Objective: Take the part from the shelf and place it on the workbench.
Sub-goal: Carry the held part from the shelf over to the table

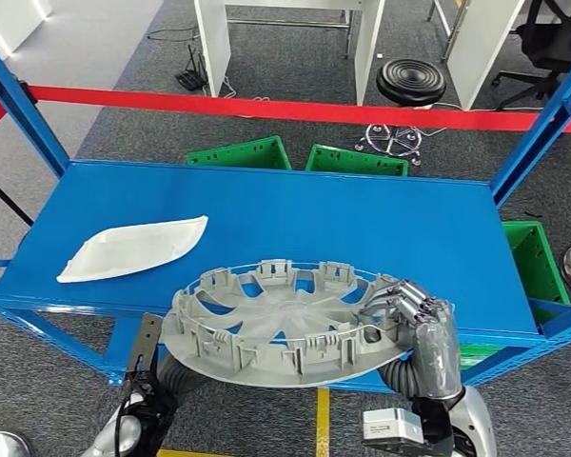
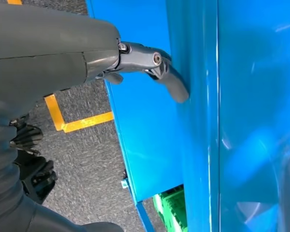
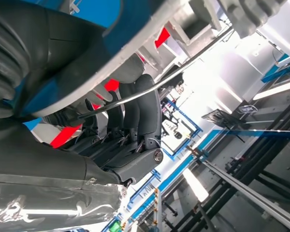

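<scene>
Right above the near edge of the blue shelf (image 1: 412, 228), a grey wheel cover (image 1: 283, 324) is held almost flat, ribbed side up, overhanging the front lip. A white curved panel (image 1: 135, 248) rests on the shelf to its left, well apart. The right hand (image 1: 419, 324) curls its fingers over the cover's right rim, holding it; the left hand (image 2: 151, 60) is beneath the cover by the shelf's edge, and I cannot tell its grip. Beyond are green crates (image 1: 243, 152), a red tape barrier (image 1: 268, 108), a black stool (image 1: 410, 81) and grey carpet (image 1: 125, 57).
</scene>
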Robot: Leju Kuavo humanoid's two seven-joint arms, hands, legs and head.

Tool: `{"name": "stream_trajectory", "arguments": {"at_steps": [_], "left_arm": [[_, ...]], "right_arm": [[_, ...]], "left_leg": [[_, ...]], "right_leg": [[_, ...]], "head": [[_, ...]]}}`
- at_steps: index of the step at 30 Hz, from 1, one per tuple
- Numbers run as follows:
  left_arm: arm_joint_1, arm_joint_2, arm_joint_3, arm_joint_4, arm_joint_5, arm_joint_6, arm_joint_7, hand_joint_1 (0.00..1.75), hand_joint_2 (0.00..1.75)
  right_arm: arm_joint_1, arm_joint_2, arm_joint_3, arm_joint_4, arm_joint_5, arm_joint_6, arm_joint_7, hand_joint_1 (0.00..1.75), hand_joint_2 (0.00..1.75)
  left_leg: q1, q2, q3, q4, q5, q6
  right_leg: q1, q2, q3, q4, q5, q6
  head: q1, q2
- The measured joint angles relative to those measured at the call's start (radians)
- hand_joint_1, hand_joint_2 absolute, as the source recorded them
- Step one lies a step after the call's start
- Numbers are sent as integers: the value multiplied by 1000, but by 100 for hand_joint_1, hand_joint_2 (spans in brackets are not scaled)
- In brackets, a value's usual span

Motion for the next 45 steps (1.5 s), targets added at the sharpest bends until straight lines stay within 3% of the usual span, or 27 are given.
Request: {"name": "stream_trajectory", "arguments": {"at_steps": [2, 4, 8, 9, 11, 13, 14, 15, 16, 17, 19, 21, 23, 24, 26, 28, 29, 30, 32, 34, 35, 38, 39, 40, 43, 44, 45], "left_arm": [[0, -1, 1, 0, -2, -2, 1, 0, 175], [0, -1, 5, 0, -3, -4, 3, 0, 175], [2, -2, 10, 0, -7, -7, 7, 0, 175], [3, -2, 11, 0, -7, -9, 8, 0, 175], [3, -2, 13, 0, -8, -11, 9, 0, 175], [3, -3, 14, 0, -9, -14, 9, 0, 175], [4, -3, 15, 0, -10, -15, 9, 0, 175], [4, -3, 17, 0, -11, -16, 10, 0, 175], [4, -3, 19, 0, -12, -17, 10, 0, 175], [3, -3, 21, 0, -13, -18, 10, 0, 175], [1, -3, 23, -1, -14, -19, 10, 0, 175], [0, -3, 24, -2, -14, -20, 11, 0, 175], [1, -3, 24, -2, -14, -21, 12, 0, 175], [1, -3, 24, -2, -14, -21, 12, 0, 175], [2, -4, 25, -2, -16, -21, 9, 0, 175], [6, -4, 27, -2, -20, -21, 1, 0, 175], [9, -4, 28, -2, -23, -21, -2, 0, 175], [12, -4, 28, -2, -24, -21, -5, 0, 175], [16, -4, 29, -2, -27, -20, -7, 0, 175], [16, -4, 31, -2, -28, -20, -9, 0, 175], [16, -4, 31, -2, -29, -19, -13, 0, 175], [18, -4, 35, -2, -29, -16, -43, 0, 175], [20, -4, 38, -2, -27, -15, -61, 0, 175], [22, -5, 42, -2, -23, -14, -81, 0, 175], [29, -6, 55, -2, -10, -10, -138, 0, 175], [31, -6, 58, -2, -8, -8, -155, 0, 175], [36, -6, 63, -2, -4, -1, -175, 0, 175]], "right_arm": [[-2, 0, -1, 0, -2, 1, -2, 134, 175], [-3, 0, -2, 0, -5, 4, -4, 134, 175], [-4, 0, -3, 0, -8, 10, -8, 134, 175], [-4, 0, -3, 0, -8, 10, -9, 134, 175], [-5, 0, -3, 0, -9, 12, -10, 134, 175], [-4, 0, -4, 0, -10, 15, -11, 134, 175], [-3, 0, -4, 0, -11, 17, -12, 134, 175], [-3, 0, -4, 0, -13, 19, -13, 134, 175], [-3, 0, -4, 0, -15, 21, -14, 134, 175], [-3, 1, -4, 0, -17, 22, -15, 134, 175], [-4, 1, -5, 0, -20, 25, -16, 134, 175], [-4, 1, -5, -1, -21, 27, -17, 134, 175], [-3, 1, -7, -1, -23, 29, -17, 134, 175], [-2, 0, -8, -1, -23, 29, -18, 134, 175], [2, 0, -13, -1, -24, 29, -17, 134, 175], [8, 0, -19, -2, -25, 29, -17, 134, 175], [12, 0, -21, -2, -27, 29, -17, 134, 175], [15, 0, -22, -3, -28, 29, -18, 134, 175], [17, 0, -25, -5, -29, 29, -18, 134, 175], [16, 0, -28, -10, -29, 29, -18, 134, 175], [17, -1, -31, -12, -30, 29, -19, 134, 175], [23, -2, -42, -20, -47, 30, -22, 134, 175], [26, -2, -47, -24, -56, 31, -24, 134, 175], [31, -2, -53, -29, -65, 32, -26, 134, 175], [55, -2, -76, -45, -79, 38, -36, 134, 175], [64, -2, -83, -49, -80, 39, -38, 134, 175], [73, -2, -90, -53, -82, 39, -42, 134, 175]], "left_leg": [[2, -1, -2, 2, 4, -8], [2, -5, -7, 6, 10, -22], [5, -7, -20, 10, 20, -50], [6, -5, -29, 29, -2, -55], [8, -2, -66, 130, -90, -64], [8, -2, -105, 263, -168, -68], [8, -2, -107, 298, -179, -68], [8, -2, -91, 299, -171, -65], [7, -2, -54, 260, -149, -61], [5, -2, -2, 196, -128, -55], [0, -2, 94, 61, -118, -43], [-6, -2, 123, 4, -125, -34], [-6, 0, 112, -5, -107, -22], [-4, 2, 105, -8, -96, -15], [1, 5, 85, -13, -72, -5], [0, 7, 60, -12, -51, -2], [0, 8, 47, -12, -41, -2], [0, 10, 34, -11, -31, -3], [0, 11, 11, -9, -12, -7], [-3, 12, -6, -5, 5, -16], [-3, 12, -10, -4, 13, -21], [0, 15, -14, -4, 28, -38], [1, 15, -19, 4, 13, -45], [2, 14, -30, 30, -21, -51], [5, 14, -82, 209, -169, -62], [5, 14, -89, 262, -191, -63], [6, 13, -82, 285, -191, -63]], "right_leg": [[-3, -1, 71, -129, 58, 5], [-3, 4, 127, -228, 92, -2], [1, 10, 116, -239, 110, -37], [0, 8, 109, -240, 118, -47], [0, 5, 88, -241, 135, -60], [2, 3, 62, -241, 153, -63], [3, 2, 49, -241, 162, -63], [5, 2, 37, -241, 171, -62], [6, 2, 26, -241, 181, -61], [7, 2, 17, -240, 190, -59], [9, 2, 4, -241, 207, -52], [8, 2, 0, -247, 224, -40], [7, 2, -4, -254, 236, -26], [7, 2, -12, -245, 221, -20], [6, 1, -42, -166, 142, -11], [6, 0, -72, -35, 57, -5], [6, 0, -74, 10, 42, -4], [6, 0, -59, 20, 47, -3], [6, -1, 27, -71, 89, -5], [8, -5, 129, -211, 95, -11], [10, -5, 155, -255, 88, -16], [14, 0, 145, -273, 96, -39], [12, 3, 139, -274, 106, -47], [10, 5, 130, -275, 118, -54], [6, 18, 86, -274, 160, -61], [6, 24, 68, -274, 173, -60], [5, 30, 50, -273, 186, -58]], "head": [[0, 0], [-1, 0], [-3, 0], [-3, 0], [-6, 0], [-6, 0], [-6, 0], [-6, 0], [-6, 0], [-7, 0], [-6, 0], [-7, 0], [-8, 0], [-7, 0], [-4, 0], [-3, 0], [-3, 0], [-3, 0], [-3, 0], [-4, 0], [-4, 0], [0, 0], [0, 0], [-1, 0], [-4, 0], [-4, 0], [-4, 0]]}}
